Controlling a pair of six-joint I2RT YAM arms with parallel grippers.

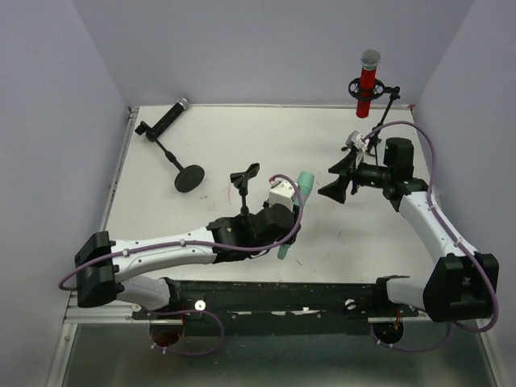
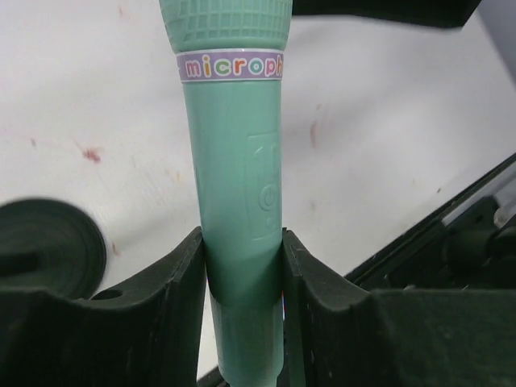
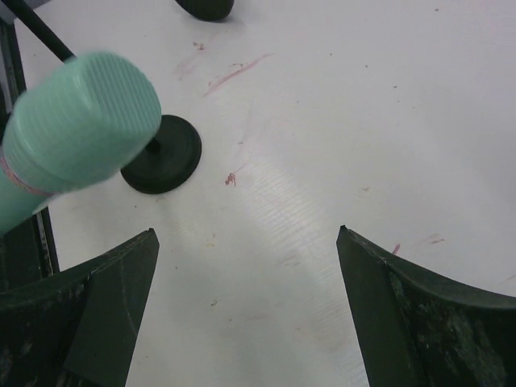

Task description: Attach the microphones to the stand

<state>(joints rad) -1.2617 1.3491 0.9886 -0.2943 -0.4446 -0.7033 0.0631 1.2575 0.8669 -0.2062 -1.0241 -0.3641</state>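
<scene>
Mint-green microphone (image 1: 305, 184): held off the table (image 1: 242, 129) on a slant, head toward the far side, barrel in the left gripper (image 2: 242, 270).
Left gripper: clamped on the mint-green microphone, a finger (image 2: 173, 306) pressed to each side of it.
Right gripper (image 3: 246, 234): jaws wide apart, nothing between them, near the green head.
Black microphone (image 1: 169, 118): lying by the far left corner, at the clip end of a tipped stand (image 1: 189, 177).
Red microphone (image 1: 368, 81): upright in a ring mount at the far right corner, silver head up.
</scene>
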